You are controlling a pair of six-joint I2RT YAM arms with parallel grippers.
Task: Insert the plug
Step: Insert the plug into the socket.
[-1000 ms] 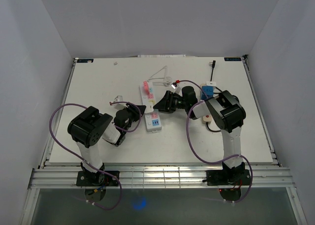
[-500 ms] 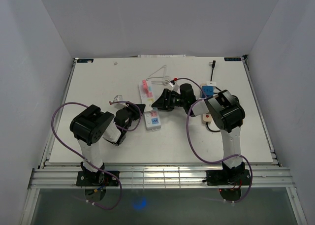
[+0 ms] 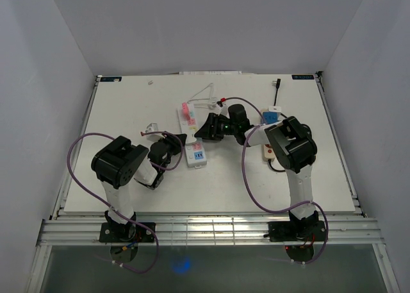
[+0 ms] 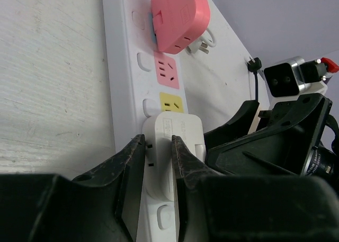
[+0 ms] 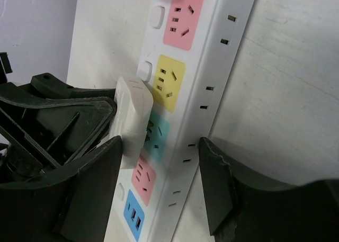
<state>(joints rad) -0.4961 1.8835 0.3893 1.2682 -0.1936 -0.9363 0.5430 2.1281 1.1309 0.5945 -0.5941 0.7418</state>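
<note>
A white power strip (image 3: 196,156) with coloured sockets lies mid-table, also seen in the wrist views (image 4: 124,67) (image 5: 212,67). My left gripper (image 4: 157,146) (image 3: 181,143) is shut on a white plug (image 4: 177,139) (image 5: 131,112). The plug is held tilted over the teal socket (image 5: 159,136). Its prongs show at the socket's slots. My right gripper (image 5: 159,146) (image 3: 205,130) straddles the strip from the other side. One finger (image 5: 212,184) touches the strip's slotted side and the other sits by the plug, but the strip is not yet clamped.
A pink adapter (image 4: 177,17) (image 3: 188,109) is plugged in at the strip's far end. To the right lie a white box with a red button (image 3: 270,153), a blue item (image 3: 270,118) and a black cable (image 3: 277,88). A white cable with a plug lies behind the strip.
Both grippers and the strip have shifted slightly left and away from the bases. The right gripper narrowed onto the strip. The left fingers tightened on the plug.
</note>
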